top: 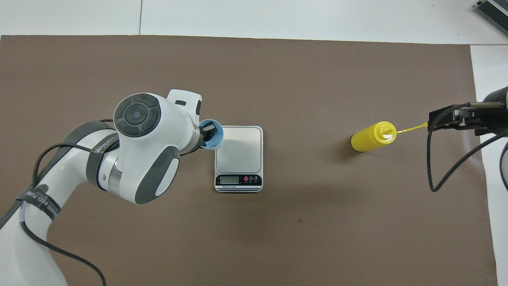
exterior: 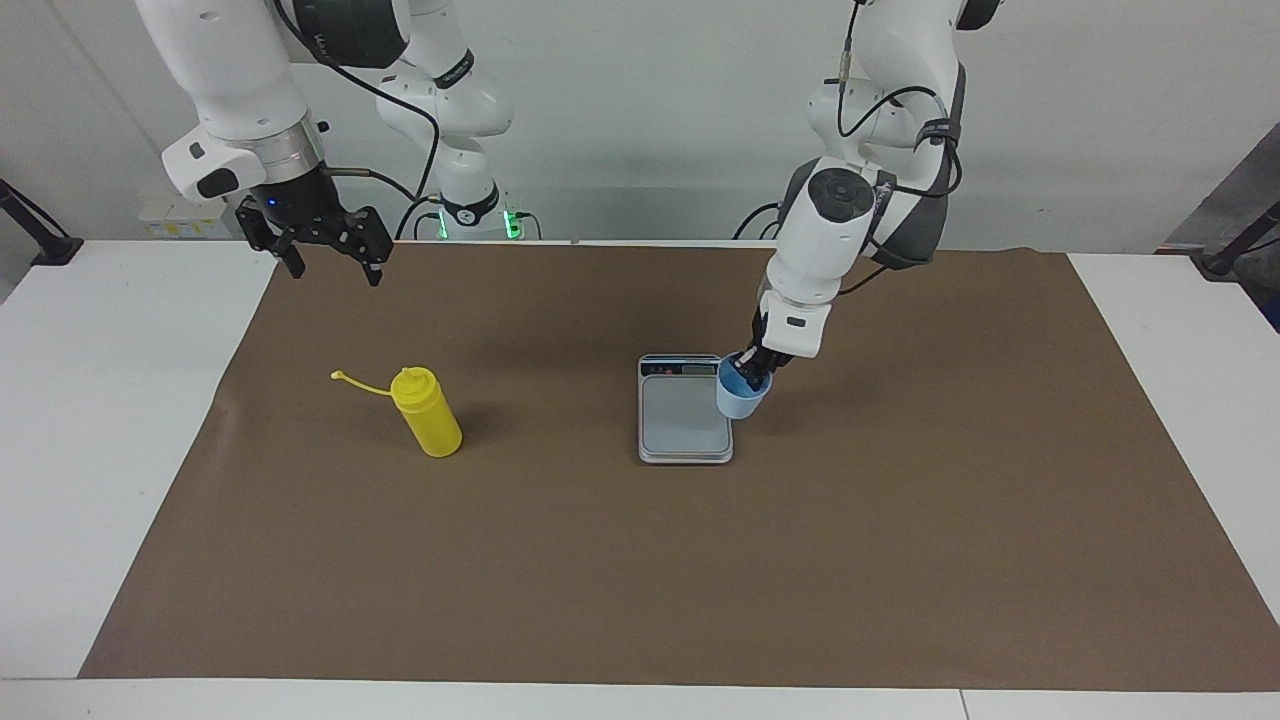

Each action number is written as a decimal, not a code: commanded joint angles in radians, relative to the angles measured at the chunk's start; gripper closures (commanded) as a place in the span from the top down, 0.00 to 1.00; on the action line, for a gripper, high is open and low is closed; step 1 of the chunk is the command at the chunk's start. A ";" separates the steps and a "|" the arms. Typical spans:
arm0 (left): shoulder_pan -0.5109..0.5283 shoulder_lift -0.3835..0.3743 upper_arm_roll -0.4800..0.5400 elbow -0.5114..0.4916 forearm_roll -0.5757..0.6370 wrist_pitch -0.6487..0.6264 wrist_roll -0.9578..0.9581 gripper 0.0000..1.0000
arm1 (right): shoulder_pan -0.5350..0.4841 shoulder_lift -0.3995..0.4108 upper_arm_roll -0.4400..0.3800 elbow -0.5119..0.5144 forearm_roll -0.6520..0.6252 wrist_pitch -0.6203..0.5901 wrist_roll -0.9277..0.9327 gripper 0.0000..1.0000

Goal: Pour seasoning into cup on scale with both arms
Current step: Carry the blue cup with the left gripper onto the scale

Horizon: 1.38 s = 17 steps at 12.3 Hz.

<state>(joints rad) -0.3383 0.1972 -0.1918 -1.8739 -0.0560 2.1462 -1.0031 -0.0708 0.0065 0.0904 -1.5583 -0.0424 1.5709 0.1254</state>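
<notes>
The light-blue cup (exterior: 742,397) is in my left gripper (exterior: 756,372), which is shut on its rim with one finger inside. The cup hangs slightly tilted at the edge of the scale (exterior: 683,420) toward the left arm's end; I cannot tell if it touches the plate. In the overhead view the cup (top: 215,138) and left gripper (top: 208,132) overlap the scale (top: 238,147) at its corner farther from the robots. The yellow seasoning bottle (exterior: 428,412) (top: 372,137) stands upright toward the right arm's end, cap off on its tether (exterior: 342,377). My right gripper (exterior: 335,268) (top: 436,119) is open and empty, raised.
A brown mat (exterior: 900,520) covers most of the white table (exterior: 100,400). The scale's dark display strip (top: 238,180) is on its edge nearer to the robots. The right arm's black cable (top: 430,167) hangs over the table's end.
</notes>
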 commanded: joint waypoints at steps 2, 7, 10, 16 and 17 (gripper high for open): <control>-0.053 0.062 0.012 0.055 -0.010 -0.014 -0.064 0.00 | -0.004 -0.013 0.000 -0.011 -0.002 -0.015 0.011 1.00; -0.088 0.128 0.014 0.114 -0.001 -0.003 -0.138 0.00 | -0.004 -0.013 0.000 -0.011 -0.002 -0.015 0.011 1.00; -0.091 0.131 0.014 0.104 0.002 0.023 -0.154 0.00 | -0.004 -0.013 0.000 -0.011 -0.002 -0.015 0.011 1.00; -0.090 0.131 0.015 0.056 0.005 0.072 -0.153 0.00 | -0.004 -0.013 0.000 -0.011 -0.002 -0.015 0.013 1.00; -0.090 0.131 0.015 0.053 0.005 0.073 -0.153 0.00 | -0.004 -0.013 0.000 -0.011 -0.002 -0.015 0.013 1.00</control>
<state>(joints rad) -0.4145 0.3319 -0.1897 -1.8030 -0.0558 2.1946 -1.1395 -0.0708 0.0065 0.0904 -1.5583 -0.0424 1.5709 0.1254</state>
